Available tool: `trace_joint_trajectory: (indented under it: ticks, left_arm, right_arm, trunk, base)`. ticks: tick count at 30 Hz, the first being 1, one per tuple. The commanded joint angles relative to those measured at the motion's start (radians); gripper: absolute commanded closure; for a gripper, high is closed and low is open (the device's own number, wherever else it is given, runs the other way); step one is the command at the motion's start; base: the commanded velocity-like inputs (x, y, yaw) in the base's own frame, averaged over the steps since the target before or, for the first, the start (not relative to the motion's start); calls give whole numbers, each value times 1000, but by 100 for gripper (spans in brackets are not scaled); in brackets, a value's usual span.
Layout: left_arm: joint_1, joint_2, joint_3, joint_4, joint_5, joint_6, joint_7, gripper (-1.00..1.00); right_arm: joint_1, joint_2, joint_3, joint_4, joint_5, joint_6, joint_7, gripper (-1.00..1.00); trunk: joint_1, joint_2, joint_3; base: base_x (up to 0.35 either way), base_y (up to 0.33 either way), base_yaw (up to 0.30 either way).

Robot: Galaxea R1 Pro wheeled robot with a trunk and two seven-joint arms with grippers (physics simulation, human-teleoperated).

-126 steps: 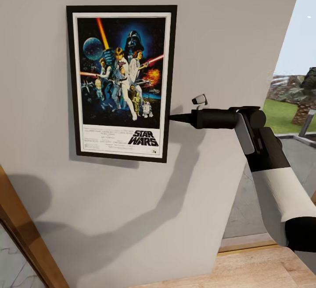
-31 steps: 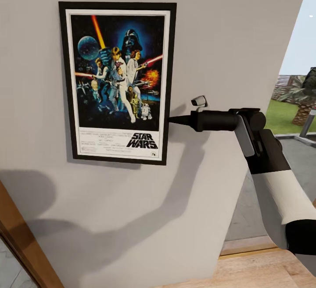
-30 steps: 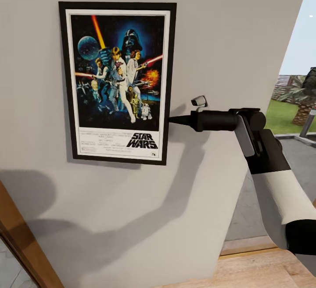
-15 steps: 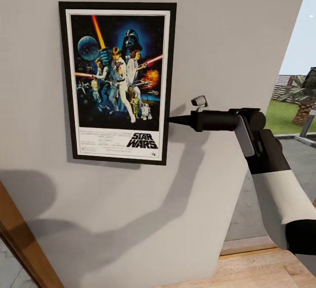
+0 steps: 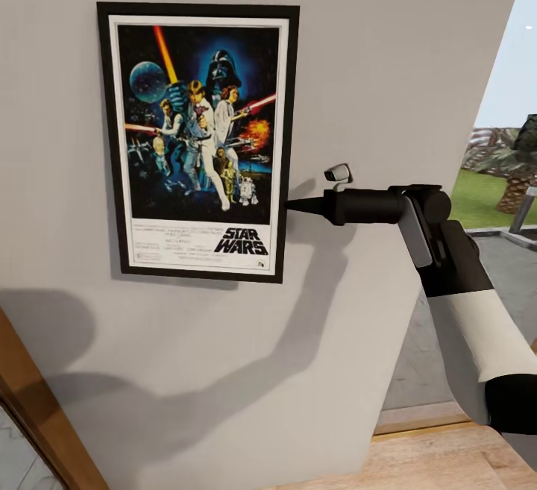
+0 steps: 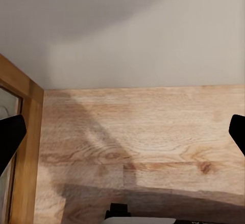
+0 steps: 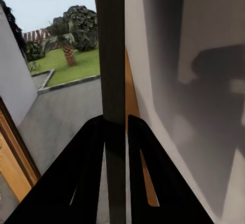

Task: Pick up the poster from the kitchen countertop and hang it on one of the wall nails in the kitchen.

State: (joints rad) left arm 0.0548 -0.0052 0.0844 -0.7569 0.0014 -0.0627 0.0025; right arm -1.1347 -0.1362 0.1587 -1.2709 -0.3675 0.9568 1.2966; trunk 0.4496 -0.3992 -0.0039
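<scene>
The poster [image 5: 198, 143] is a little off the wall [image 5: 388, 42], upright, and my right claw [image 5: 292, 205] pinches its right edge a little below the middle. In the right wrist view the two fingers [image 7: 89, 162] are closed on the thin dark frame [image 7: 113, 55], which goes edge-on between them, so I still hold it. Compared with half a second ago almost nothing moved: the arm is in the same place, and only the left side of the frame looks a tiny bit further to the left. I think this is a small settling of the poster, or a small move of the head camera; I cannot say which. The nail I cannot see; if it is there, the poster hides it. The left claw [image 6: 122, 132] is wide open and holds nothing, pointing down at the wooden floor [image 6: 138, 137] near the wall. My judgement is that the hanging is nearly done, because the poster sits straight and quiet. The next step would be to open the right fingers slowly and watch if it stays. The risk is that it is not hooked and slides down.
</scene>
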Motion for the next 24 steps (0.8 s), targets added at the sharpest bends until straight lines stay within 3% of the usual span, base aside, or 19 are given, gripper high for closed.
trace_joint_trajectory:
  ticks: [1,24]
  left_arm:
    - [0,0,1,-1,0,-2,0,-100]
    - [0,0,1,-1,0,-2,0,-100]
  right_arm:
    - [0,-1,1,0,-5,7,0,100]
    - [0,-2,2,-1,-5,-16,2,100]
  trunk:
    - [0,-1,0]
    - [0,-1,0]
  base:
    - [0,0,0]
    - [16,0,0]
